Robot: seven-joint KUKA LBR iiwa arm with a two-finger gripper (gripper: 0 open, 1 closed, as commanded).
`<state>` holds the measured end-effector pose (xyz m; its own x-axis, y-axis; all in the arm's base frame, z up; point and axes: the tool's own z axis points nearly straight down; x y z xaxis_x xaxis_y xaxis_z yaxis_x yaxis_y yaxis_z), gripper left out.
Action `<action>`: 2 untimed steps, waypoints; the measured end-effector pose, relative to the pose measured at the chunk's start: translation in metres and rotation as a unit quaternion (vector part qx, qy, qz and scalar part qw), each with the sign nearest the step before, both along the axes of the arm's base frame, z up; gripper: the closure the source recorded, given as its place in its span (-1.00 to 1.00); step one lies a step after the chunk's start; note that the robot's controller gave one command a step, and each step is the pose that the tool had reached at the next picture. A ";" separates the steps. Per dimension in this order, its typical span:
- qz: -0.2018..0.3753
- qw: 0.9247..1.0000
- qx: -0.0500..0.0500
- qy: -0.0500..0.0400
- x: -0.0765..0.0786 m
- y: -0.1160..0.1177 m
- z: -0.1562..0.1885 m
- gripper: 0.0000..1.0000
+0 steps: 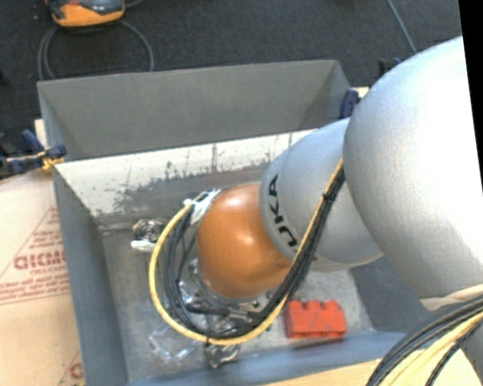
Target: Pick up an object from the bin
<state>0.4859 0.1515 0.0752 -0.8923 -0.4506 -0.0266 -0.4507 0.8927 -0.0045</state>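
Note:
My gripper [213, 315] reaches down into the middle of the bin, at its front, mostly hidden under the arm's orange cover and cables. A clear, crumpled plastic thing [168, 344] lies on the floor just left of it and runs in under it. An orange-red toy brick [314, 319] with studs on top lies flat to the right of the gripper, near the front wall. Another small clear, shiny thing [145, 234] sits at the back left of the floor, apart from the gripper.
The big white arm comes in from the right and covers the bin's right half. A loop of yellow and black cables hangs round the orange cover, over the floor's middle. The bin's sloping walls stand close on all sides.

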 end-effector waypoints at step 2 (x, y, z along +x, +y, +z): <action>-0.003 1.000 -0.002 0.008 0.003 0.000 0.001 1.00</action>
